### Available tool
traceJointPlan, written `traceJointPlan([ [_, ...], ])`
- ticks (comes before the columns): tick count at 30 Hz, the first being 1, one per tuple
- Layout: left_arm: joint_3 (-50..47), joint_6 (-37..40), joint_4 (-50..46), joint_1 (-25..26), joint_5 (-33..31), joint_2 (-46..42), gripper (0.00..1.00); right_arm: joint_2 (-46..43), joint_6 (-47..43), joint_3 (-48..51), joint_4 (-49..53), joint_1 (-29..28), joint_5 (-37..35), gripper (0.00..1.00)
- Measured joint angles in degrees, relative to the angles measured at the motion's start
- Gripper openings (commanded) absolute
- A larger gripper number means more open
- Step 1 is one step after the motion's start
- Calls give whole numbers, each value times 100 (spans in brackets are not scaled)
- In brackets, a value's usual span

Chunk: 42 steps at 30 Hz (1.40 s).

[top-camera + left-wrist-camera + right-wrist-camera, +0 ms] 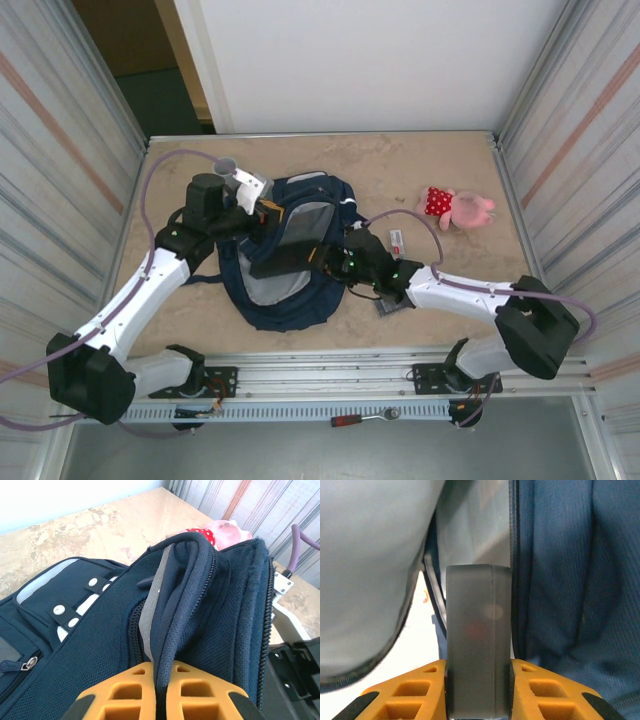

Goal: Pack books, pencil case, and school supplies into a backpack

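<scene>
**A:** Where does the dark grey oblong (477,630) lie?
**B:** We find it clamped in the right gripper (477,680), its long axis pointing ahead between the walls of the backpack (290,310).
**A:** And the left gripper (160,690)?
**B:** It is closed on the backpack's rim, which we judge holds the mouth open.

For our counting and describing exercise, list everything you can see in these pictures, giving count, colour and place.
backpack: one, navy blue, table centre
flat oblong case: one, dark grey, at the backpack's opening
slim piece: one, grey with a red mark, right of the backpack
dark flat piece: one, dark grey, beneath the right arm
plush toy: one, pink and red, far right
tool: one, red-handled, near rail
table: one, beige marbled
left gripper: orange, shut on the backpack's rim
right gripper: orange, shut on the case
</scene>
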<state>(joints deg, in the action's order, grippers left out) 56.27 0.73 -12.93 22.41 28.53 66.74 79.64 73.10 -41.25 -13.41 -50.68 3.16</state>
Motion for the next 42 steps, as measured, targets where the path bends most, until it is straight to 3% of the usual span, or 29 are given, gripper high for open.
traceJointPlan([
  [13,7,-330,105,136,144,0,0,1156,603,-55,-1853,-46,-1327,7],
  [29,20,-704,214,175,341,0,0,3095,1449,-1593,-2568,-188,-1969,14],
  [32,20,-704,210,170,330,0,0,3316,1620,-1775,-2610,-192,-1987,20],
  [37,20,-702,205,105,264,-2,0,3348,1794,-1794,-2592,-229,-1982,47],
  [42,20,-686,120,-37,181,-98,0,3014,1805,-1458,-2291,-260,-1812,56],
])
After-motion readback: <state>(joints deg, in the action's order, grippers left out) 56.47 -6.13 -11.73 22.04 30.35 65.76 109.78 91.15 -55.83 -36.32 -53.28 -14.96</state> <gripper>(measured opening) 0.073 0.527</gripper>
